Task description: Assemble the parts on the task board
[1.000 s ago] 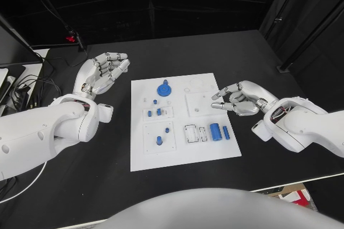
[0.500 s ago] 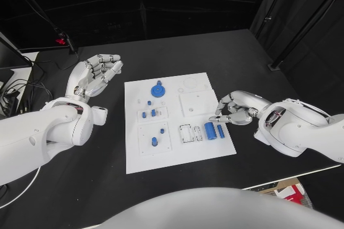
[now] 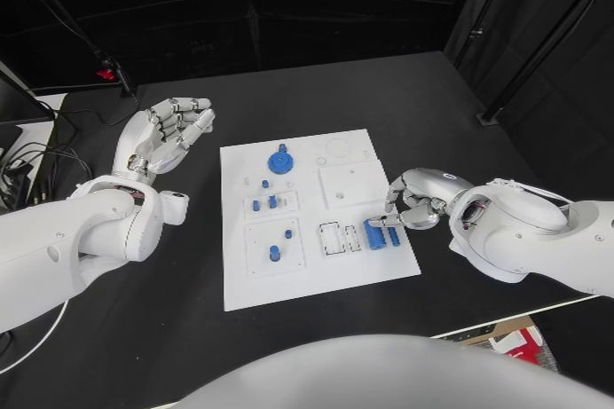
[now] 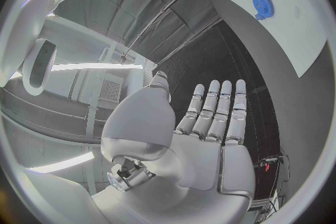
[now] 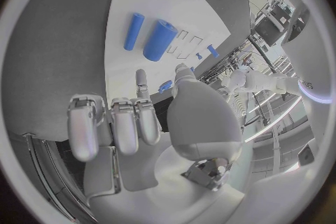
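Blue plastic on a white plate: task board (image 3: 307,276) lying mid-table, small parts scattered over its recesses. Largest loose piece a thick blue cylinder (image 3: 375,233) lying flat near the board's right edge, a thinner blue rod (image 3: 393,235) just beside it on the outer side, an outlined empty slot (image 3: 334,239) just inboard. Farther up the board, a blue gear-like disc (image 3: 279,161); small blue pegs (image 3: 265,202) in the square recesses toward the left side. Right hand (image 3: 412,200) hovering over the board's right edge, close above the cylinder, fingers curled partway with thumb opposed, nothing between them in the right wrist view (image 5: 150,117); no contact with the cylinder visible. Left hand (image 3: 169,129) raised off to the left of the board, palm up, fingers loosely curled and slightly apart, holding nothing, well apart from every part. Judging by look: cylinder rigid, light, smooth-skinned, likely to roll sideways if nudged off-centre and to slip under a shallow pinch. Best taken across its round middle, thumb on one flank and fingers on the other, squeezing square to its axis. Thin rod alongside easy to knock; worth approaching from directly above.
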